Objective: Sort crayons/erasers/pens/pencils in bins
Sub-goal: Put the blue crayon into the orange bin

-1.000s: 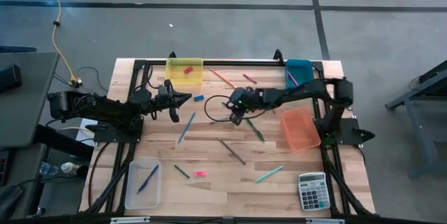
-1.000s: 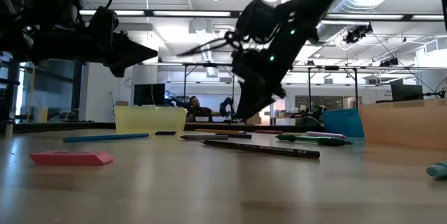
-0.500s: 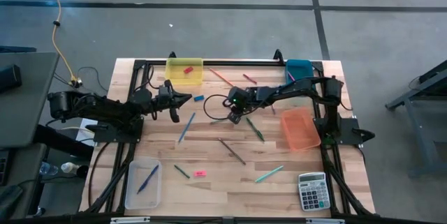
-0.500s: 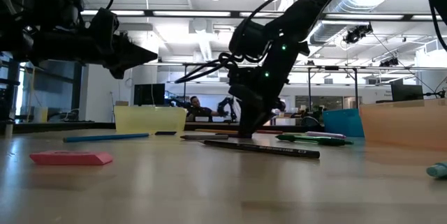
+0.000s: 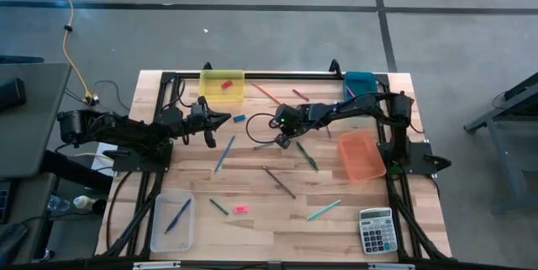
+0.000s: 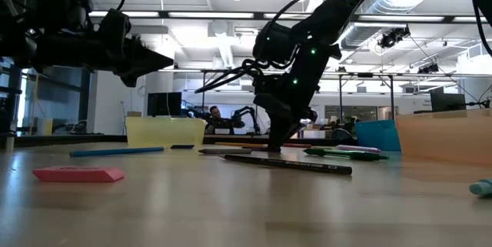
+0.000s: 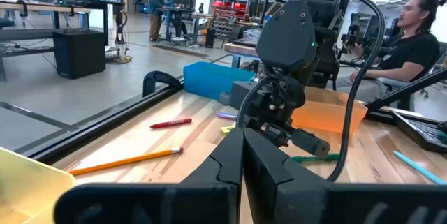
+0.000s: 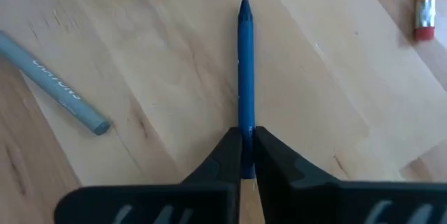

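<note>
My right gripper [image 8: 246,155] is down at the table's middle [image 5: 283,142], shut on a blue crayon [image 8: 244,63] whose pointed tip faces away from the fingers. My left gripper [image 5: 220,119] hangs shut and level over the table's left part, holding nothing [image 7: 242,147]. The bins are a yellow one [image 5: 222,85] at the far left with a red eraser [image 5: 225,85] in it, a teal one [image 5: 360,81] at the far right, an orange one [image 5: 361,154] at the right, and a clear one [image 5: 173,221] at the near left. My right gripper pinches the blue crayon's blunt end [image 8: 244,137] between its two fingers [image 8: 227,155]. The fingers slant steeply down from the table's right side and lie along the crayon. The rest of the crayon stretches out ahead of them over the wood.
A grey-blue crayon [image 8: 52,81] and an orange pencil's end [image 8: 424,4] lie close by. Pens, pencils and a pink eraser [image 5: 240,209] are strewn over the near half of the table. A blue eraser [image 5: 239,119] lies by my left gripper. A calculator [image 5: 376,230] sits near right.
My right gripper has sunk to the table, tipping steeper, and has shut on the blue crayon.
</note>
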